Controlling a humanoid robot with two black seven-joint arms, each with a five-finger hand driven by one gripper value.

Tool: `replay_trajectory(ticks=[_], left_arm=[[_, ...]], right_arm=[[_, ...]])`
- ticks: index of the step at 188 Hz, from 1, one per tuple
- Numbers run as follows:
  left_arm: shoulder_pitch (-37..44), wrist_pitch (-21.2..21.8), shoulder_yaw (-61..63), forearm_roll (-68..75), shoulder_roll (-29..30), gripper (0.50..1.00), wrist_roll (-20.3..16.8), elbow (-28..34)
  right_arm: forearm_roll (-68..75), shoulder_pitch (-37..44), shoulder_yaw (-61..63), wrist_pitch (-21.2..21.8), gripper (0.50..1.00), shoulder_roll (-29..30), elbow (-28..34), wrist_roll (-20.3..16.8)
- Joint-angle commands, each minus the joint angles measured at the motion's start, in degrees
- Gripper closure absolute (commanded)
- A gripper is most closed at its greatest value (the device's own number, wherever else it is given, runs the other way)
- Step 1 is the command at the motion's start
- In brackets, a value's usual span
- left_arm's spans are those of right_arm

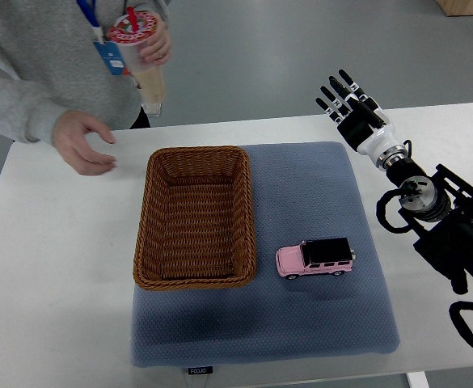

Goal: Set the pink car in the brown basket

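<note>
**Pink car on mat, basket empty, right hand raised clear**

Top view. White bench (50, 267) carries a blue-grey textured mat (325, 202). On the mat's left half sits a brown rectangular woven wicker basket (194, 218), long side running away from the camera; nothing inside it. The small pink toy car with a black roof (315, 259) rests on its wheels on the mat, just beside the basket's lower right corner, not touching it, nose pointing toward the basket.

Robot's right hand (351, 103), black fingers on a white palm and wrist, comes in from the right edge on a black arm (446, 226). It sits above the bench's far right area, beyond the mat's upper right corner, well apart from the car. Fingers are extended and slightly fanned, holding nothing.

A person in a grey sweater (26, 73) stands at the far left side of the bench. One of the person's hands (82, 141) rests on the bench near the basket's far left corner; the other holds a tall drink cup with a red-patterned lid and straw (143, 56) above the bench edge.
</note>
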Motion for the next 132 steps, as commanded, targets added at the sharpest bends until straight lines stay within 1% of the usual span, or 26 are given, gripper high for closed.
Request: replay_trajectory(ticks=[1, 44, 52, 65, 75, 81, 83, 95, 106, 109, 118, 132], left_arm=[[0.0, 0.0, 0.0, 0.0, 0.0, 0.5, 0.0, -0.1], [0.0, 0.0, 0.0, 0.1, 0.0, 0.5, -0.7, -0.1], [0.0, 0.0, 0.0, 0.0, 0.0, 0.5, -0.8, -0.1], [0.0, 0.0, 0.0, 0.0, 0.0, 0.5, -0.8, -0.1], [0.0, 0.0, 0.0, 0.1, 0.0, 0.5, -0.8, -0.1], [0.0, 0.0, 0.0, 0.1, 0.0, 0.5, -0.8, -0.1], [0.0, 0.0, 0.0, 0.1, 0.0, 0.5, -0.8, -0.1], [0.0, 0.0, 0.0, 0.1, 0.0, 0.5, -0.8, -0.3], [0.0, 0.0, 0.0, 0.1, 0.0, 0.5, -0.8, -0.7], [0.0, 0.0, 0.0, 0.1, 0.0, 0.5, -0.8, -0.8], [0.0, -0.1, 0.0, 0.1, 0.0, 0.5, -0.8, -1.2], [0.0, 0.0, 0.0, 0.1, 0.0, 0.5, -0.8, -1.7]], right_arm=[[0.0, 0.0, -0.1, 0.3, 0.593, 0.0, 0.1, 0.0], [-2.0, 0.3, -0.9, 1.1, 0.593, -0.9, 0.8, -0.1], [-4.4, 0.4, -1.9, 2.5, 0.593, -1.7, 1.1, -0.2], [-11.2, 2.5, -6.0, 6.8, 0.593, -4.7, 2.5, -0.3], [-16.7, 3.9, -9.5, 8.2, 0.593, -7.6, 3.9, -0.4], [-22.9, 5.4, -13.5, 9.5, 0.593, -11.1, 6.1, -0.8], [-22.9, 5.5, -13.5, 9.5, 0.593, -11.1, 6.1, -0.8], [-32.2, 9.0, -19.1, 11.2, 0.593, -17.1, 11.5, -1.2], [-41.3, 12.2, -24.8, 13.0, 0.593, -23.0, 18.4, -1.3], [-43.0, 12.8, -25.7, 13.0, 0.593, -23.9, 19.7, -1.3], [-50.4, 15.8, -30.1, 13.0, 0.593, -27.9, 26.3, -1.3], [-59.0, 19.1, -35.5, 13.0, 0.593, -32.1, 34.7, -1.9]])
